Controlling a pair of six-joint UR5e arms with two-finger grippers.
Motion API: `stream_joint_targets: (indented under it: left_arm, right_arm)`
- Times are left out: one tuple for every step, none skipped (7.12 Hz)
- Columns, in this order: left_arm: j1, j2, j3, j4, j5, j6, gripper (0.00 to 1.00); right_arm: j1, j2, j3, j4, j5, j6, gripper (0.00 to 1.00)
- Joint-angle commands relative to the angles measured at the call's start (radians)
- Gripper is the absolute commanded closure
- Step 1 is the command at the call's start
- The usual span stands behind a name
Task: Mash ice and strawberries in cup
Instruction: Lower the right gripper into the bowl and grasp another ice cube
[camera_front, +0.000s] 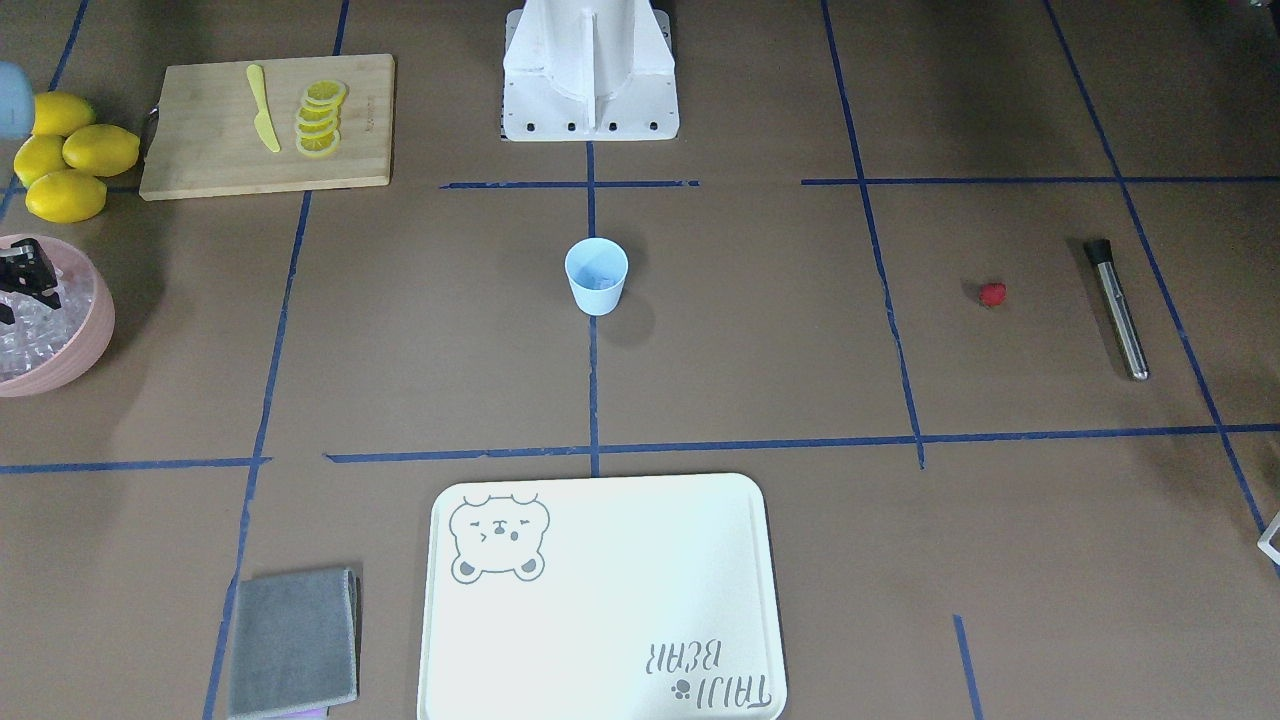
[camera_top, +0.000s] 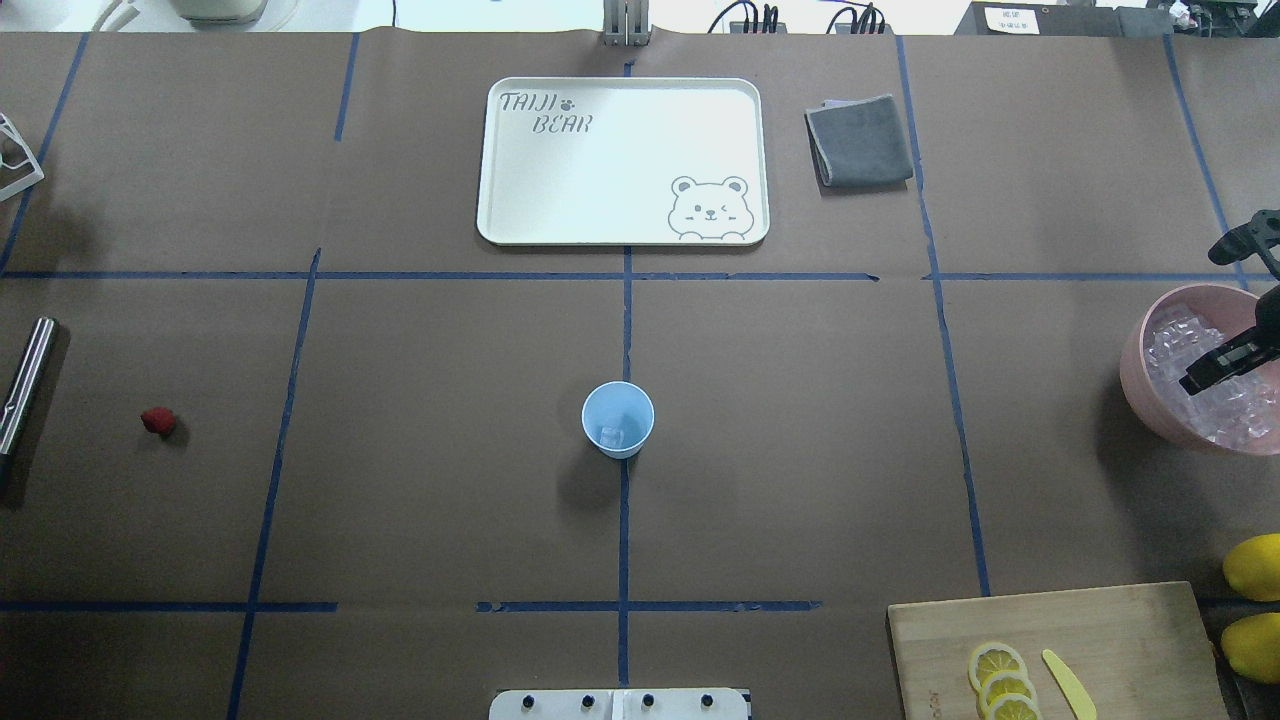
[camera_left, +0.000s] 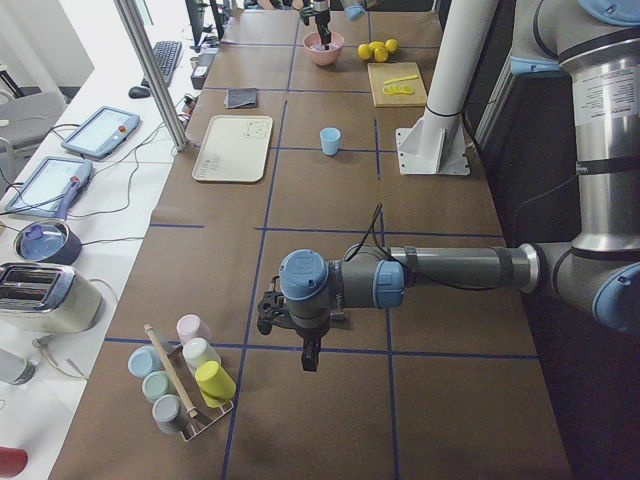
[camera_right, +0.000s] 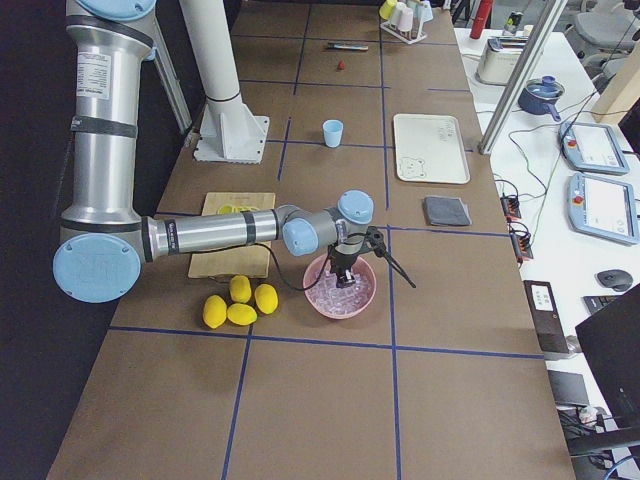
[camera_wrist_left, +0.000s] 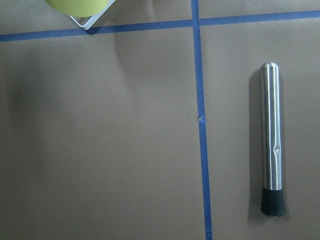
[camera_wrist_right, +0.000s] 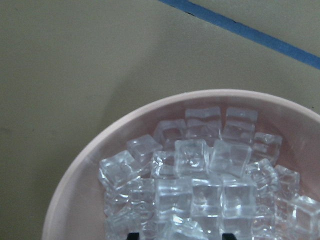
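From my seat the middle of the table (camera_top: 420, 480) is wide open: the cup (camera_top: 618, 420) stands alone on the centre tape line, well apart from the tray (camera_top: 500, 200) beyond it and from the cutting board (camera_top: 1100, 640) at the near right corner. The strawberry (camera_top: 158, 421) lies far out on the left, near the steel muddler (camera_wrist_left: 272, 145), which lies flat by the left edge. The pink bowl (camera_top: 1135, 370) sits hard against the right edge, with the lemons (camera_front: 70, 150) close by.

In the cup I can make out one cube of ice (camera_top: 612, 436) at the bottom. The bowl is heaped with more cubes (camera_wrist_right: 200, 185).

The right gripper (camera_front: 25, 285) hangs low over the bowl; in its wrist view the two fingertips (camera_wrist_right: 227, 236) stand wide apart just above the heap, with nothing gripped between them. The left gripper (camera_left: 305, 345) hovers over bare table near the muddler, and I cannot tell how far it is parted
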Motion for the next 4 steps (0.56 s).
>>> stream_joint_targets:
  left_arm:
    - [0.001, 0.000, -0.001, 0.000, 0.000, 0.000, 0.00]
    - [0.000, 0.000, -0.001, 0.000, 0.000, 0.000, 0.00]
    - [0.001, 0.000, -0.001, 0.000, 0.000, 0.000, 0.00]
    - [0.001, -0.002, -0.001, 0.000, 0.000, 0.000, 0.00]
  right_arm:
    - [0.001, 0.007, -0.001, -0.006, 0.005, -0.004, 0.97]
    - [0.001, 0.009, 0.003, -0.008, 0.007, -0.005, 0.98]
    - [0.004, 0.015, 0.021, -0.015, 0.008, -0.004, 0.99]
    - [0.027, 0.017, 0.061, -0.044, 0.008, -0.002, 0.99]
